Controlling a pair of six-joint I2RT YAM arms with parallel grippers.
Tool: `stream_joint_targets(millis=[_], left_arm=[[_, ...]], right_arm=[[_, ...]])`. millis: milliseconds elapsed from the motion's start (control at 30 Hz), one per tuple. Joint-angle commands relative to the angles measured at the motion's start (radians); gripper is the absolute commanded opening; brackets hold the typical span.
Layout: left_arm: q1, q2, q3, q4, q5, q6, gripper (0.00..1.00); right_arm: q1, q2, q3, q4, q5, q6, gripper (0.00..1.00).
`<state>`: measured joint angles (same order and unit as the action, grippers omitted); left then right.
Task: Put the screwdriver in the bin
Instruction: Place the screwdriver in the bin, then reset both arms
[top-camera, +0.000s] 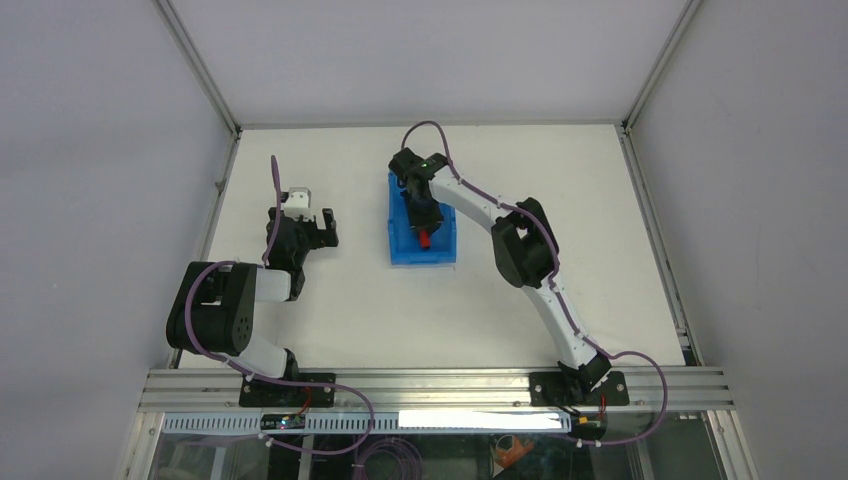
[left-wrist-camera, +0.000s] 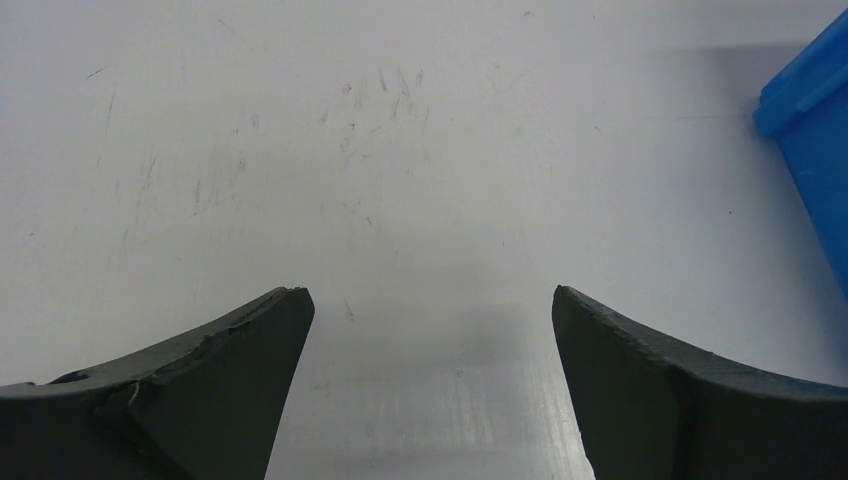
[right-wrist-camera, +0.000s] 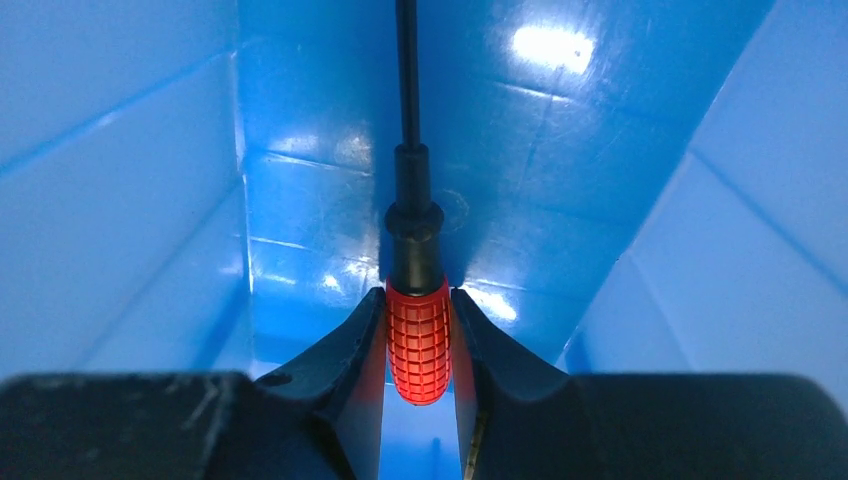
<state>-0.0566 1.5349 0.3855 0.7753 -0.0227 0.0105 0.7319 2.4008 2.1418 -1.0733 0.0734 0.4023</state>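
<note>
I see the right pincer clamped on the red handle of the screwdriver at lower centre of its wrist view. The black shaft points up the frame, inside the walls of the bin (I can't tell if it touches the floor). The left pincer has its 2 fingers spread wide over the desk, with a bin corner at the upper right edge.

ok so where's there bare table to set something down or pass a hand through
Widest bare table is the near stretch between the bin and the arm bases. Also free: the strip between the open left gripper and the bin, and the far edge behind it. Crowded inside the bin, where the right gripper grips the screwdriver.
</note>
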Motion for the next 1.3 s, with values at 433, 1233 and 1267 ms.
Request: stream_joint_targets(millis=[433, 1233, 1267], left_arm=[[0.013, -0.029, -0.002, 0.027, 0.021, -0.009, 0.99], [0.013, -0.029, -0.002, 0.027, 0.021, -0.007, 0.99], [0.013, -0.029, -0.002, 0.026, 0.021, -0.009, 0.99]], right_arm=[[0.006, -0.023, 0.043, 0.009, 0.011, 0.017, 0.44], [-0.02, -0.323, 0.348, -0.102, 0.134, -0.069, 0.98], [-0.026, -0.342, 0.346, -0.099, 0.143, -0.076, 0.99]])
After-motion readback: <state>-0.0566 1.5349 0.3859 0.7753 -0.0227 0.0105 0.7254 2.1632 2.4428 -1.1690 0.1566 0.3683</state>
